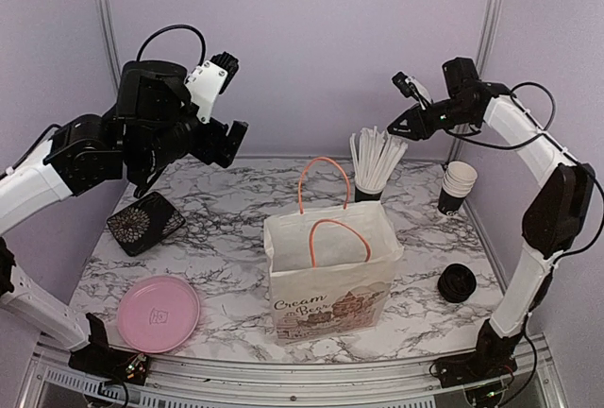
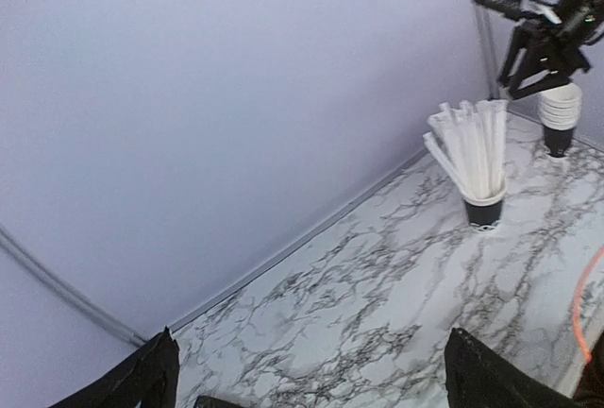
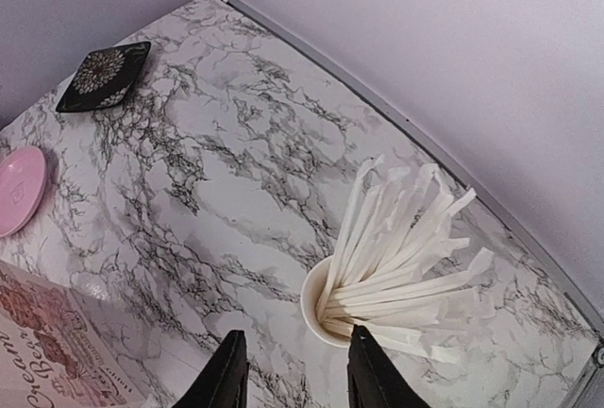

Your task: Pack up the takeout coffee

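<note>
right claw (image 3: pixel 297 380) half spread, empty, above straw cup (image 1: pixel 376 167). left claw (image 1: pixel 228 101) spread wide, raised. paper bag (image 1: pixel 330 271) mid counter (image 1: pixel 236 238). black lid stack right of bag, cup stack (image 1: pixel 458 186) behind it.

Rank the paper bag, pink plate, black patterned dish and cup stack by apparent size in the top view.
Largest: paper bag.
Next: pink plate, then black patterned dish.
Smallest: cup stack, though it stands farther from the camera.
</note>
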